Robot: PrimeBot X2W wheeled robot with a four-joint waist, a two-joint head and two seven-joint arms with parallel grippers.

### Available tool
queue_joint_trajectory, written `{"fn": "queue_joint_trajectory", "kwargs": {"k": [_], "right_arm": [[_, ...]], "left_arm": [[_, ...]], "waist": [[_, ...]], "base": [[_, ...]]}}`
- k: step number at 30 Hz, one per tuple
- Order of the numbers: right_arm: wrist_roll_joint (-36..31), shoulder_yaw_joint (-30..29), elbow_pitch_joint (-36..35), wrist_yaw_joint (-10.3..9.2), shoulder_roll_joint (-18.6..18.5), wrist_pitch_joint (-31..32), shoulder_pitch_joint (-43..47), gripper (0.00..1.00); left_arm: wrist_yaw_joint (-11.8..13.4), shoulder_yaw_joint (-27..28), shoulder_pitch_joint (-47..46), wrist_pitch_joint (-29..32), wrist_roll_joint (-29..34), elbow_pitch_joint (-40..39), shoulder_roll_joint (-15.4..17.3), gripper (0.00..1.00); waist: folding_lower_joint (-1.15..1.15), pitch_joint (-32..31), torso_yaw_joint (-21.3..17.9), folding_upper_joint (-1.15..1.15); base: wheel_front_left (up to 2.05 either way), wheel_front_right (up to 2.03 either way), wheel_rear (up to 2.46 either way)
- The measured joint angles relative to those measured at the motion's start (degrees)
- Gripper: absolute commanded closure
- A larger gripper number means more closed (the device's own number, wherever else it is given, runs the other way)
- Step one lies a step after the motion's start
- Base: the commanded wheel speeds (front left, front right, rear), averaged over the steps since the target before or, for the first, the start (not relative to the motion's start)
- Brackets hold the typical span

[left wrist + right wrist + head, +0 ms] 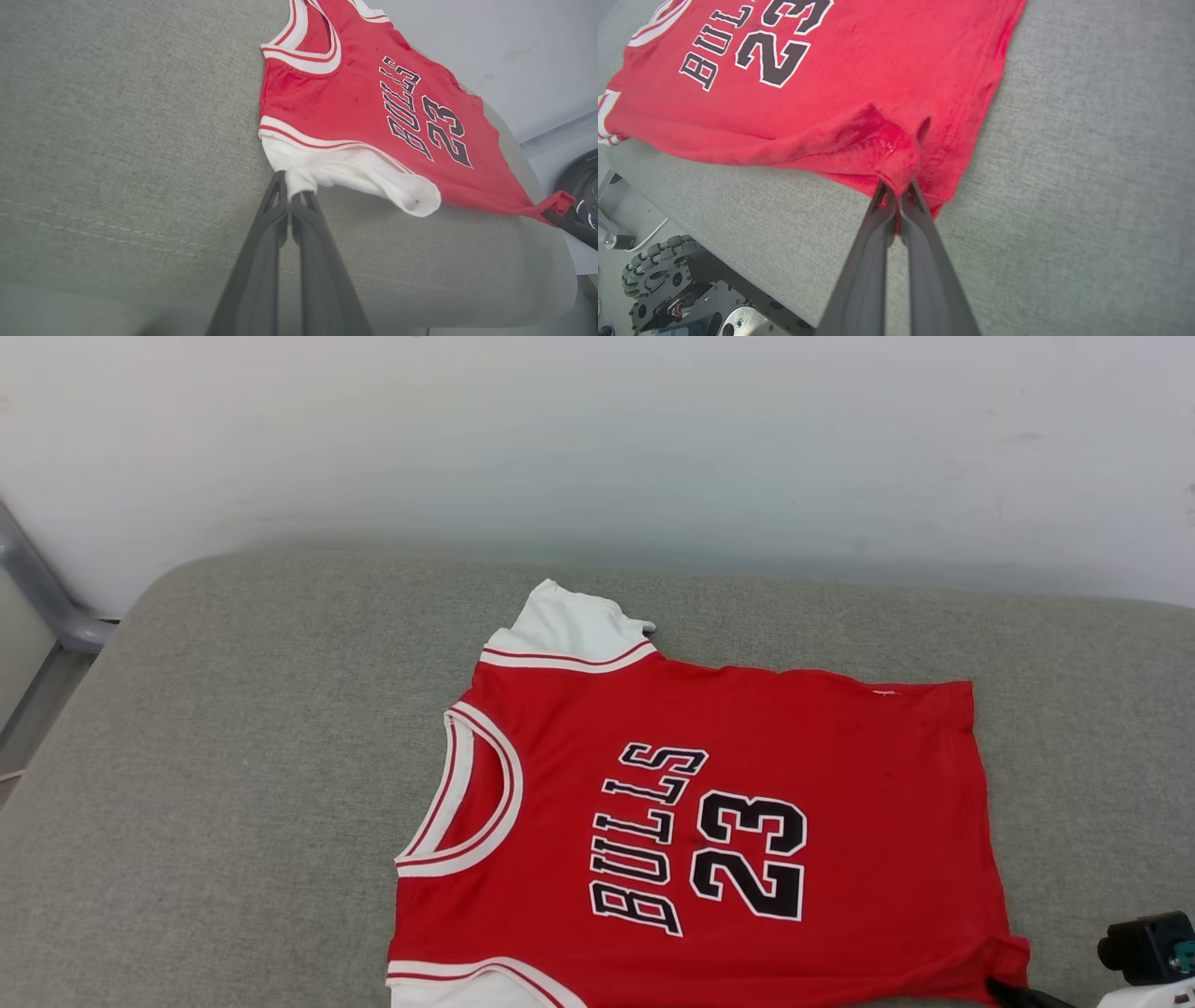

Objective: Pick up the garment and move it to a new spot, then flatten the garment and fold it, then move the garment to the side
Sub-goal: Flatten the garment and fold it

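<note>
With the red Bulls jersey face-up on the grey cushion, left hand pinching its white sleeve and right hand its hem corner, uneven pulling could slip either shallow grip.

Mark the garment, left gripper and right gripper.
garment [840, 756], head view, red front panel
left gripper [292, 186], left wrist view, fingertips pinching white sleeve
right gripper [896, 187], right wrist view, fingertips pinching red hem corner

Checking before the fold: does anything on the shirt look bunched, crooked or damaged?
No damage shows. The garment lies mostly flat on the cushion, but its near white sleeve is bunched where the left gripper pinches it, and the hem corner is puckered in the right gripper.
</note>
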Motion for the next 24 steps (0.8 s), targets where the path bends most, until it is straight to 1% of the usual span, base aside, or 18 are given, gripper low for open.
{"fn": "queue_joint_trajectory", "kwargs": {"k": [6,11,16,18,19,24], "right_arm": [[-0.44,-0.59,-0.46,0.0,1.65,0.49,-0.53,1.0],[-0.46,-0.76,-0.41,0.0,2.32,0.49,-1.81,1.0],[-0.45,-0.83,-0.47,-0.01,2.76,0.42,-4.34,1.0],[-0.45,-0.81,-0.49,-0.01,2.82,0.41,-5.02,1.0],[-0.44,-0.77,-0.47,-0.01,3.03,0.26,-6.25,1.0],[-0.43,-0.31,-0.3,-0.01,3.05,0.15,-9.05,1.0]], "left_arm": [[-0.34,0.59,-4.94,-0.02,1.91,1.69,0.41,1.0],[-1.36,0.88,-9.92,0.15,3.24,3.23,0.89,1.0],[-3.15,0.82,-16.37,2.3,4.56,5.14,2.3,1.0],[-3.35,0.86,-17.83,2.61,4.76,5.59,2.32,1.0],[-4.14,0.67,-21.03,3.76,5.33,6.66,2.54,1.0],[-6.22,0.13,-29.27,6.17,5.93,10.44,2.13,1.0]], "waist": [[0.01,0.57,-1.13,0.0],[0.01,1.55,-2.07,0.0],[0.01,3.41,-2.96,0.0],[0.01,3.91,-3.12,0.0],[0.01,4.97,-3.4,0.0],[0.01,7.88,-3.97,0.0]], "base": [[0.0,0.0,0.0],[0.0,0.0,0.0],[0.0,0.0,0.0],[0.0,0.0,0.0],[0.0,0.0,0.0],[0.0,0.0,0.0]]}}
